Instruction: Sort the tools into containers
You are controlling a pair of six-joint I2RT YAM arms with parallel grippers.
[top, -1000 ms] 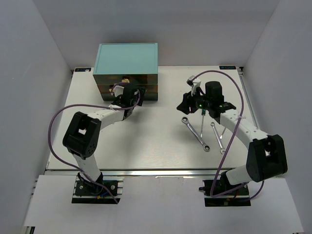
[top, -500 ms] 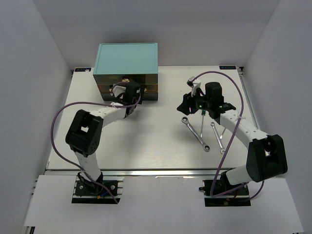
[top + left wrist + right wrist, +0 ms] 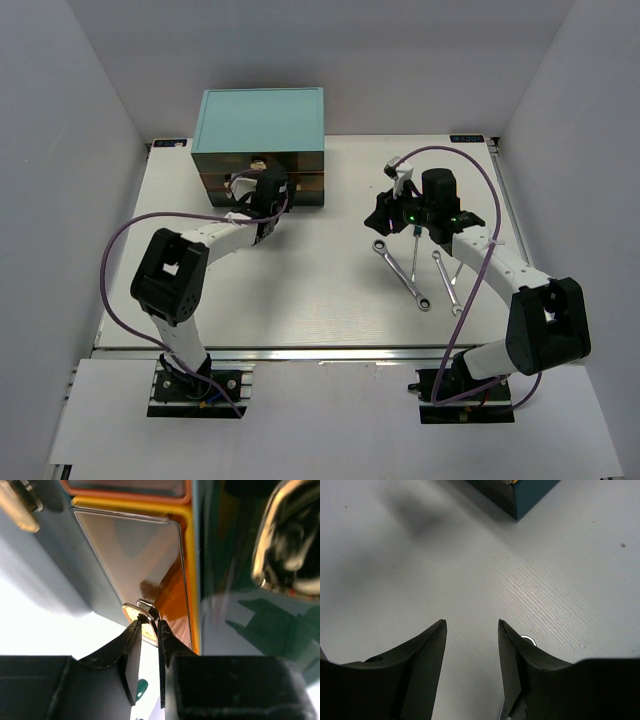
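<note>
The teal-topped cabinet [image 3: 262, 118] stands at the back left, its brownish drawers [image 3: 262, 178] facing me. My left gripper [image 3: 262, 190] is against the middle drawer front. In the left wrist view its jaws [image 3: 147, 621] are shut on a small gold knob [image 3: 136, 617] of a brownish drawer [image 3: 145, 565]. Two silver wrenches [image 3: 402, 272] [image 3: 446, 282] lie on the table at the right. A slim green-handled screwdriver [image 3: 414, 240] lies partly under my right wrist. My right gripper [image 3: 385, 214] is open and empty well above the table [image 3: 470, 625], and a wrench's ring end [image 3: 528, 640] shows beside its right finger.
The cabinet's teal corner [image 3: 530, 495] shows at the top of the right wrist view. Other gold knobs [image 3: 20, 510] [image 3: 290, 540] show in the left wrist view. White walls surround the table [image 3: 300, 300].
My left gripper has edged slightly toward the cabinet front. My right arm has barely moved. The tools lie where they were.
</note>
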